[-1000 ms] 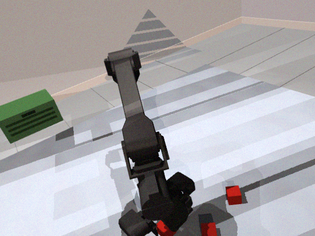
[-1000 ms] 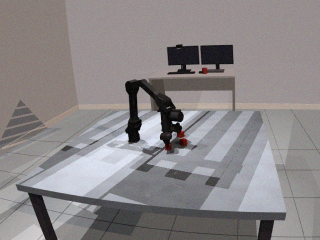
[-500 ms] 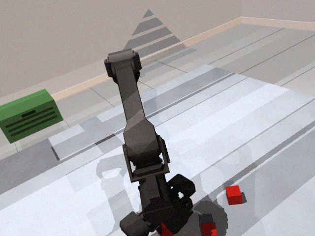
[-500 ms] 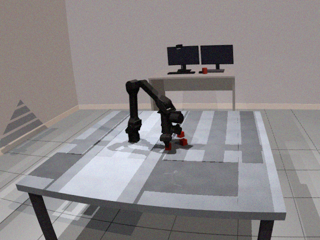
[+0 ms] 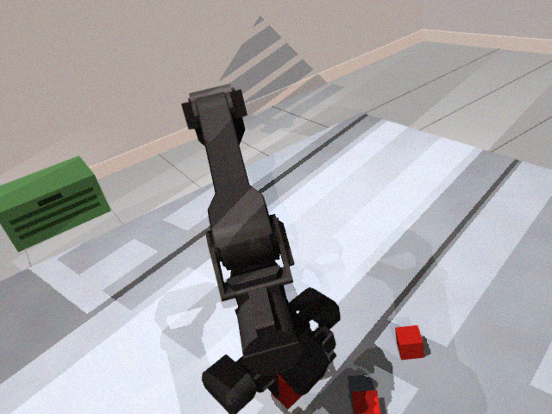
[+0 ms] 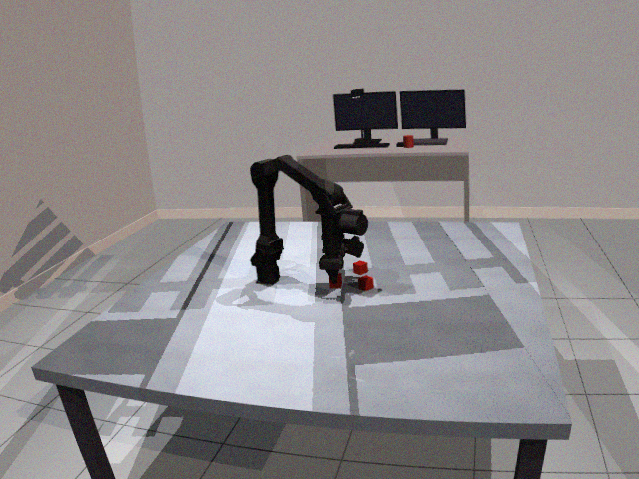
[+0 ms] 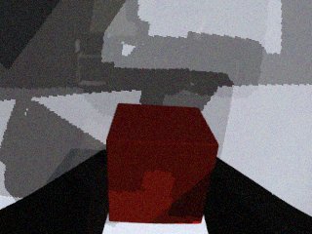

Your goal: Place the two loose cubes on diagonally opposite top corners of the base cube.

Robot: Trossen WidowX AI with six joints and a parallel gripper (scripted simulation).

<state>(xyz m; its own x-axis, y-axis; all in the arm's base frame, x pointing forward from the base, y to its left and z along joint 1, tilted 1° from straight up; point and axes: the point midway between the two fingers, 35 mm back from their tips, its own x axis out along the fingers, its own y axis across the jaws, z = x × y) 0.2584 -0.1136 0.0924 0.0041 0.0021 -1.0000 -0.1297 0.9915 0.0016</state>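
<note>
My gripper (image 5: pixel 285 390) (image 6: pixel 335 279) (image 7: pixel 158 163) points down and is shut on a red cube (image 5: pixel 287 395) (image 6: pixel 336 281) (image 7: pixel 161 161). The cube sits between both black fingers in the wrist view, and appears slightly above the table, with shadow beneath it. A second red cube (image 5: pixel 366 403) (image 6: pixel 365 282) is to the right of the gripper, cut off by the bottom edge in the top view. A third red cube (image 5: pixel 409 341) (image 6: pixel 360 267) stands apart from it, farther back in the exterior view. The cubes look alike; I cannot tell which is the base.
The table (image 6: pixel 268 355) carries broad stripes of light and shadow. The arm's shadow falls around the cubes. A green box (image 5: pixel 55 203) is at the left in the top view. A desk (image 6: pixel 391 167) with two monitors and a red mug (image 6: pixel 408 141) stands behind the table.
</note>
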